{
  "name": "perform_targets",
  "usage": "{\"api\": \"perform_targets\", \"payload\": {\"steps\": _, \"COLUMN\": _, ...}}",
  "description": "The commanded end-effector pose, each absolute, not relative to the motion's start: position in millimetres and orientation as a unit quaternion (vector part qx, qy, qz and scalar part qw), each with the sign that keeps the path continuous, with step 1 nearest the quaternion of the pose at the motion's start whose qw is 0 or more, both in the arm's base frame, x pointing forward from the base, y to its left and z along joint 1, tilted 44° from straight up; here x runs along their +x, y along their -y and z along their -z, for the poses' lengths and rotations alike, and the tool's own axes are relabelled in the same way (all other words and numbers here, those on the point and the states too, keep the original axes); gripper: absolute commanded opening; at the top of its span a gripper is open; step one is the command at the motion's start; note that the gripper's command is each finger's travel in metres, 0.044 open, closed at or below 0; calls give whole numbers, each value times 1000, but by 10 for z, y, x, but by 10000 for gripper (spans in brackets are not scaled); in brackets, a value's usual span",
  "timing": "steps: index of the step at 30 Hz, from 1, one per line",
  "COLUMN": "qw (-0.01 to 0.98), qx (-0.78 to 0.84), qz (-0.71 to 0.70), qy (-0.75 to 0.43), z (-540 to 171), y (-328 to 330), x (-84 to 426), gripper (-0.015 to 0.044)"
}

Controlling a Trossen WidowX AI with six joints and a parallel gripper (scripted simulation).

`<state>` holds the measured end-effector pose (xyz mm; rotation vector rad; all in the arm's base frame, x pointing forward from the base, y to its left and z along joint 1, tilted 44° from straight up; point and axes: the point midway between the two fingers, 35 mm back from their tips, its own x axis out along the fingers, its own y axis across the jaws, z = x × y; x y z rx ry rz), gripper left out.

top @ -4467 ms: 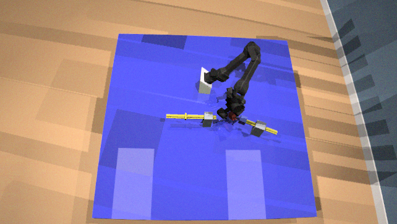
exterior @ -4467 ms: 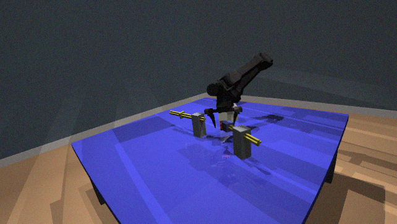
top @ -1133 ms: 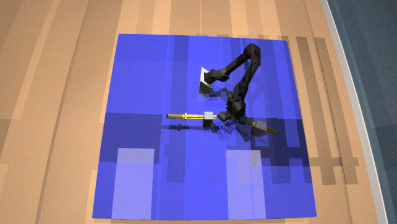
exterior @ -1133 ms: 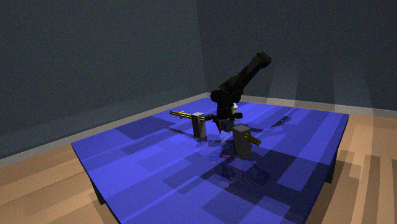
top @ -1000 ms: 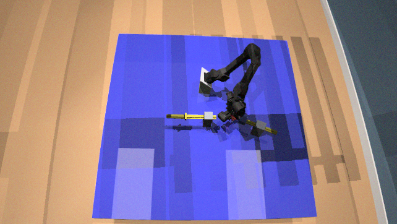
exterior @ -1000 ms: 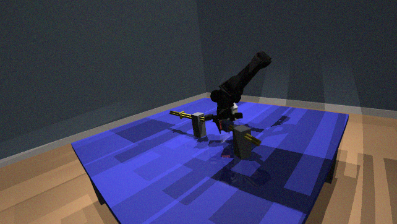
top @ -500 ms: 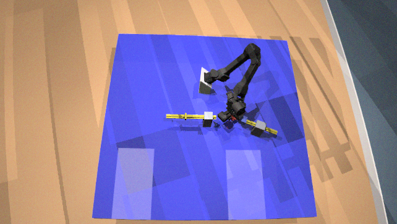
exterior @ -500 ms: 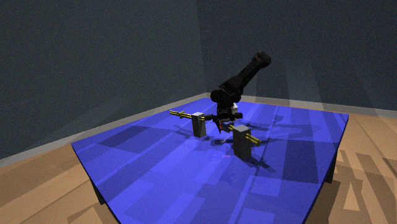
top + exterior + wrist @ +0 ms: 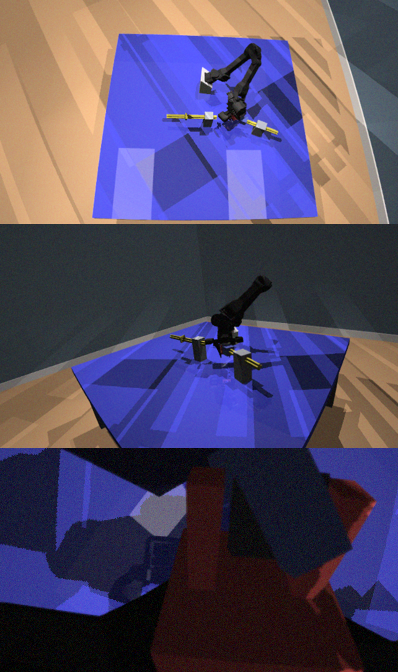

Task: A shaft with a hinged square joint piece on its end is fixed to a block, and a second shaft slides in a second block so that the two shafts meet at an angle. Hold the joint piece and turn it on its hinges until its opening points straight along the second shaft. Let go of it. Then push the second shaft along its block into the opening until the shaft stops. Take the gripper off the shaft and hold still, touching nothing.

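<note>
Two yellow shafts [image 9: 173,116] [image 9: 255,364] flank the gripper [image 9: 234,118] [image 9: 222,347] [image 9: 230,582], each thru its own gray block [image 9: 209,116] [image 9: 242,366]; we've got it clamped on the joint pc. [image 9: 229,125] [image 9: 229,350] [image 9: 295,518] (dim in there, tbh).

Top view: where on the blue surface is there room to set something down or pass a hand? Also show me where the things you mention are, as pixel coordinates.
Room appears on the blue surface [image 9: 133,93] [image 9: 201,409] [image 9: 25,570] left of the arm's pale base [image 9: 205,88], above the yellow shaft with a collar [image 9: 173,116] [image 9: 175,336], and from both shafts down to the bottom edge. Crowded: between the two blocks, around the gripper [image 9: 233,118] [image 9: 222,347].
</note>
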<state>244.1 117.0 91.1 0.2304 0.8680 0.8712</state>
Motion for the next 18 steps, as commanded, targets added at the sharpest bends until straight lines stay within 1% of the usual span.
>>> {"api": "perform_targets", "payload": {"steps": 1, "qw": 811, "qx": 108, "qz": -408, "qy": -406, "z": -911, "y": -1170, "x": 2441, "gripper": 121}}
{"api": "perform_targets", "payload": {"steps": 5, "qw": 811, "qx": 108, "qz": -408, "qy": -406, "z": -911, "y": -1170, "x": 2441, "gripper": 16}}
{"api": "perform_targets", "payload": {"steps": 6, "qw": 811, "qx": 108, "qz": -408, "qy": -406, "z": -911, "y": -1170, "x": 2441, "gripper": 0}}
{"api": "perform_targets", "payload": {"steps": 12, "qw": 809, "qx": 102, "qz": -411, "qy": -407, "z": -909, "y": -1164, "x": 2442, "gripper": 0}}
{"api": "perform_targets", "payload": {"steps": 18, "qw": 796, "qx": 56, "qz": -441, "qy": -412, "z": -899, "y": -1116, "x": 2451, "gripper": 0}}
